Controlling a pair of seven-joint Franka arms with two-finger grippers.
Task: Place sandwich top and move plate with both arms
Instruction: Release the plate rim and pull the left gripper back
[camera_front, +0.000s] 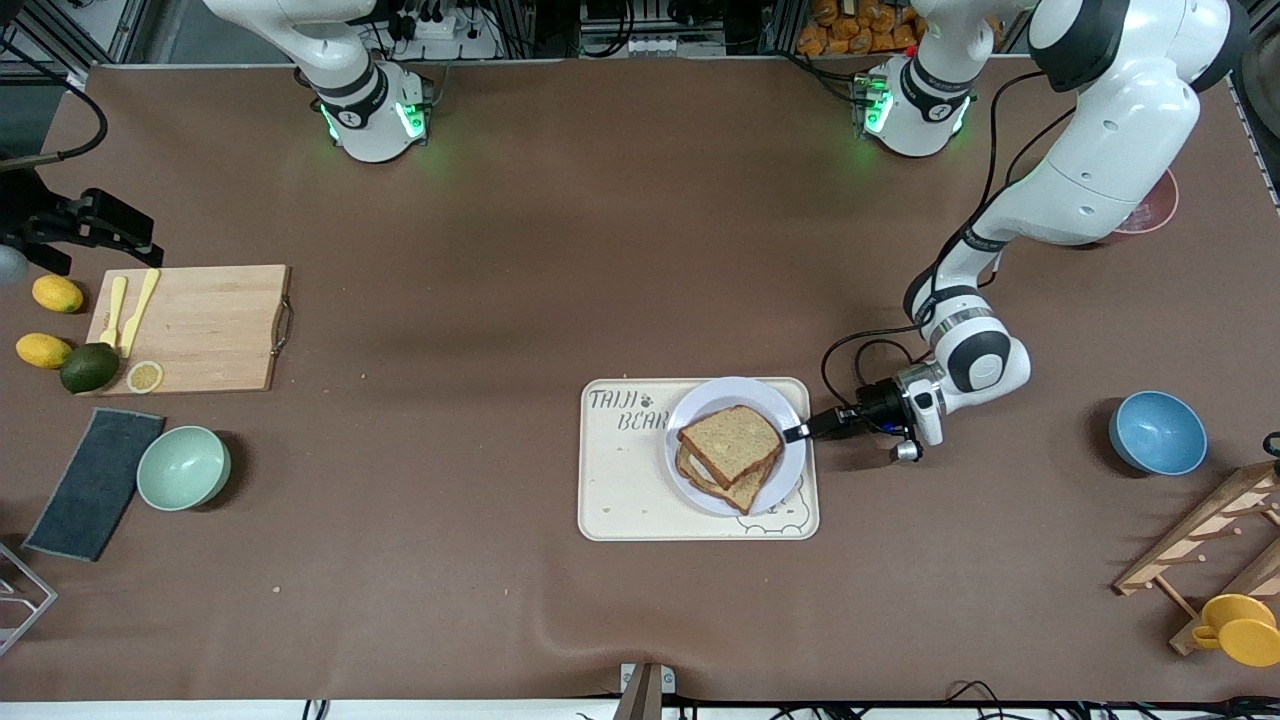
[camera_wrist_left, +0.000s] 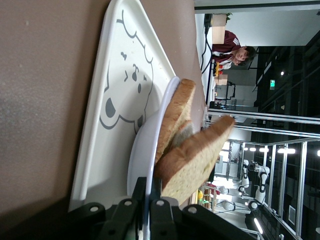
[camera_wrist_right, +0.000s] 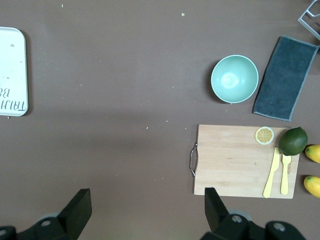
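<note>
Front view: top slice (camera_front: 731, 443) already on sandwich, skewed, on plate (camera_front: 786, 465); plate on tray (camera_front: 625, 490), at tray's left-arm end. Placing judged done; plate move left. Left end effector (camera_front: 800, 432) clenched on plate rim. Bare table all round tray; blue bowl (camera_front: 1157, 432) well apart.

Left wrist view: fingers (camera_wrist_left: 156, 212) pinch plate (camera_wrist_left: 142, 155) rim; bread (camera_wrist_left: 192, 160) overhangs, close to fingers.

Right wrist view: right end effector (camera_wrist_right: 145, 210) released, high over bare table near board (camera_wrist_right: 235, 160), waits; not on plate yet.

A: White jointed arms (camera_front: 1100, 150), black bands at joints, green lights at bases?
B: Yep. Black cables (looped near wrist), black grippers, silver knob on left gripper (camera_front: 800, 432).
</note>
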